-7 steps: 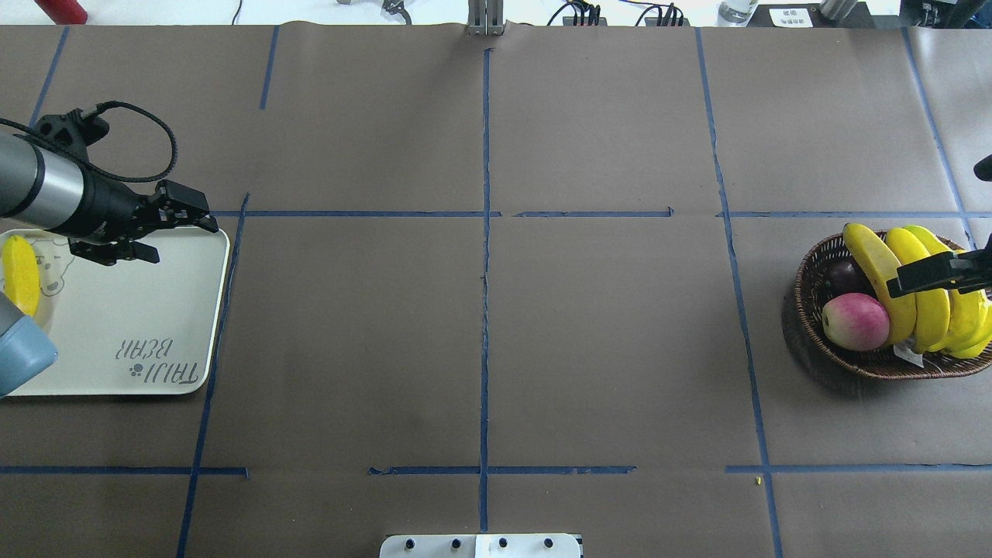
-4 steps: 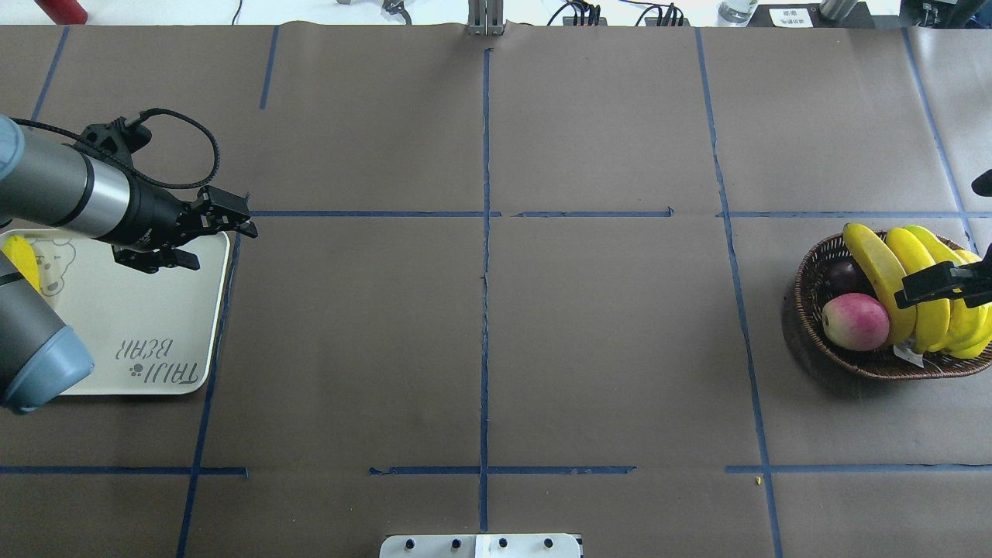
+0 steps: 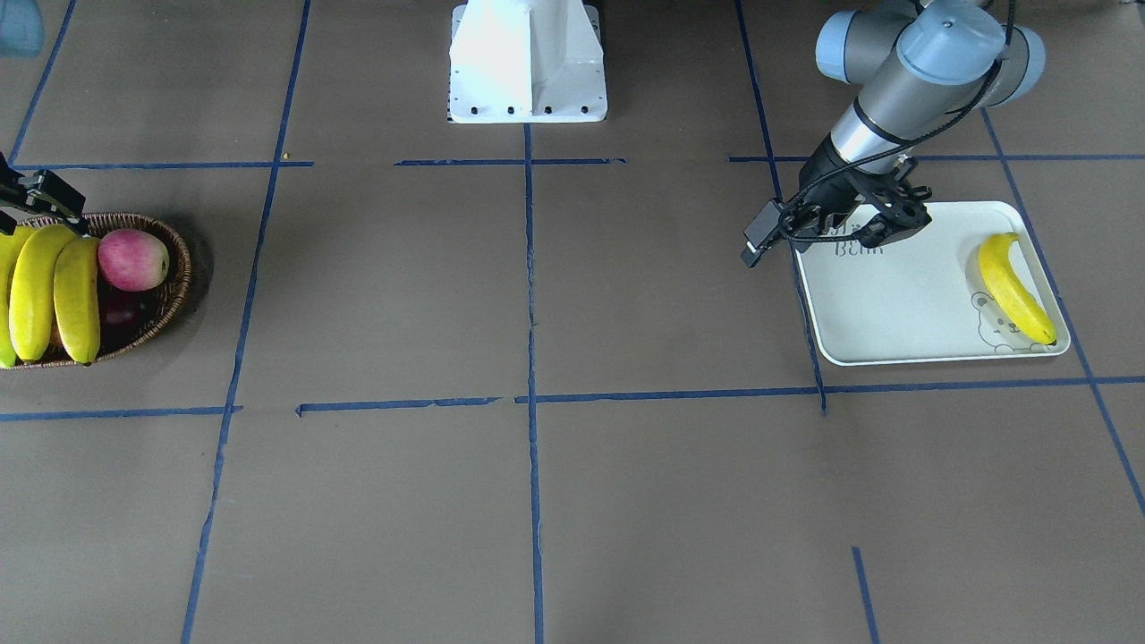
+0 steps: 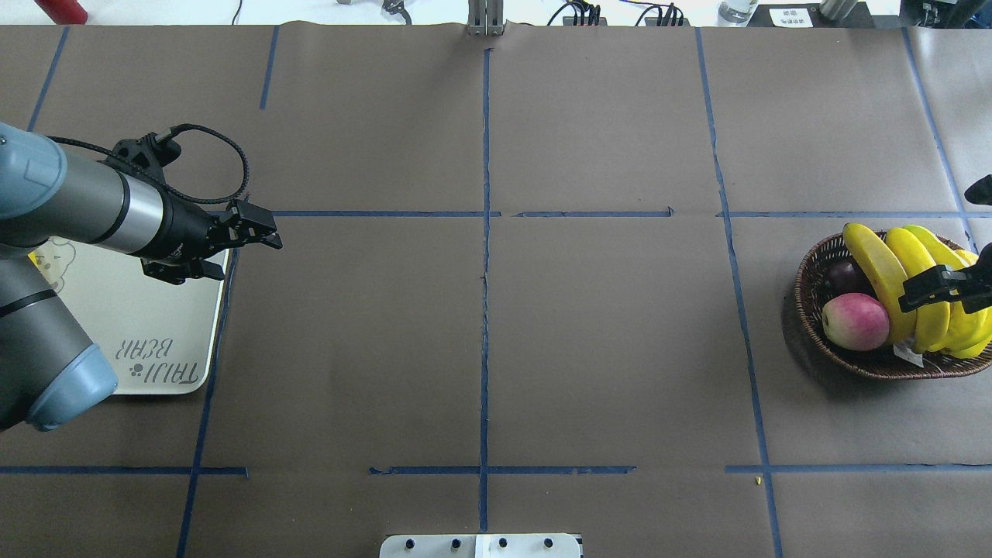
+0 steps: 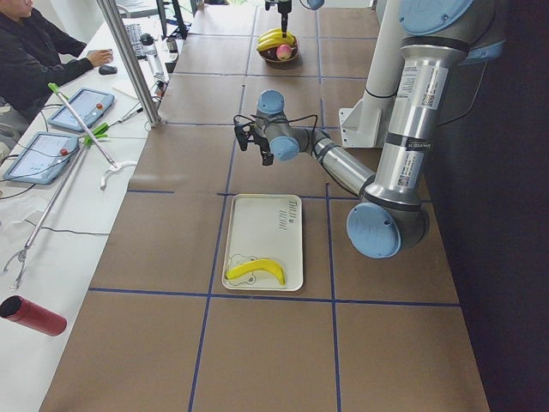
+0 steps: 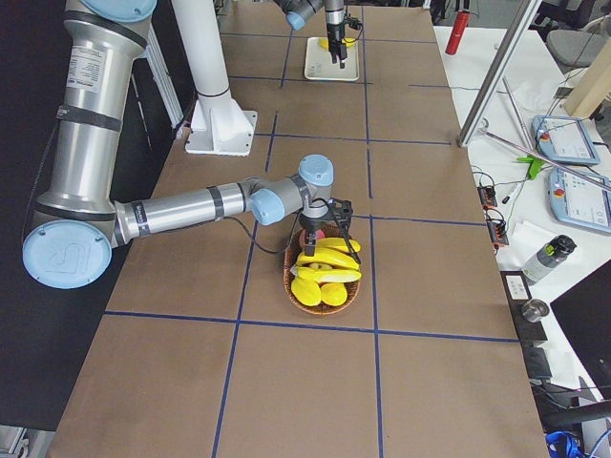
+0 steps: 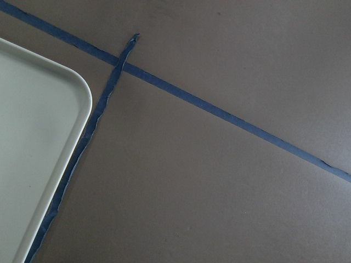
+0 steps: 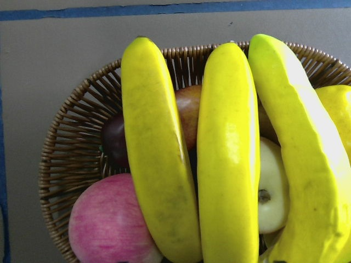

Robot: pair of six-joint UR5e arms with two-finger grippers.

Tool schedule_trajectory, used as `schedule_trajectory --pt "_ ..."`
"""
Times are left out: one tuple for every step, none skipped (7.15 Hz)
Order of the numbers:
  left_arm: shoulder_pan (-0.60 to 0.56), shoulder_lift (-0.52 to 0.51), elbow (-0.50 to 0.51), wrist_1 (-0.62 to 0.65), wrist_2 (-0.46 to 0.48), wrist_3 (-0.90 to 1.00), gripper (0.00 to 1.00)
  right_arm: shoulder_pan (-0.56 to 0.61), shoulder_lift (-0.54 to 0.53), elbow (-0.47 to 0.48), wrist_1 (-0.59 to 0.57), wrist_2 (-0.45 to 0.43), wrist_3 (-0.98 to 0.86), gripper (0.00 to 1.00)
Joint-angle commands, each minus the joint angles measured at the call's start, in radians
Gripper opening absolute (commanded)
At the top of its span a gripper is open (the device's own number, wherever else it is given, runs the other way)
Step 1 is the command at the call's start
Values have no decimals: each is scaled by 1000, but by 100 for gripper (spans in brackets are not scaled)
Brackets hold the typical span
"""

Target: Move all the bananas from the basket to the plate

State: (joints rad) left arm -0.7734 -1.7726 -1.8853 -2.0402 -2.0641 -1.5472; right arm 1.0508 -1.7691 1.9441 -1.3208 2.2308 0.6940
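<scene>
Overhead, plate (image 4: 167, 325) banana (image 3: 1011, 284) nearly all behind left arm (image 4: 85, 205); basket (image 4: 810, 310) at right frame edge.

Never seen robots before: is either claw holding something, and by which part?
Nothing is held. The left gripper is open by the plate; the right gripper hangs open above the bananas in the basket.

The white rectangular tray with rounded corners (image 4: 167, 306) bears the grey printed words "TAIJI BEAR", upside down in the overhead view. No other text is legible.
</scene>
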Motion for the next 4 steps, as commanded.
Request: schedule_trajectory --pt "2 -1 0 0 1 -1 99 -2 10 -20 0 -26 -1 86" --pt "2 -1 -1 0 1 -1 99 -2 17 -24 0 -33 -1 84" --pt "2 -1 0 0 1 -2 99 -2 35 -36 0 -46 -1 78" --pt "2 1 0 0 1 -2 99 -2 48 -46 0 -52 -2 71"
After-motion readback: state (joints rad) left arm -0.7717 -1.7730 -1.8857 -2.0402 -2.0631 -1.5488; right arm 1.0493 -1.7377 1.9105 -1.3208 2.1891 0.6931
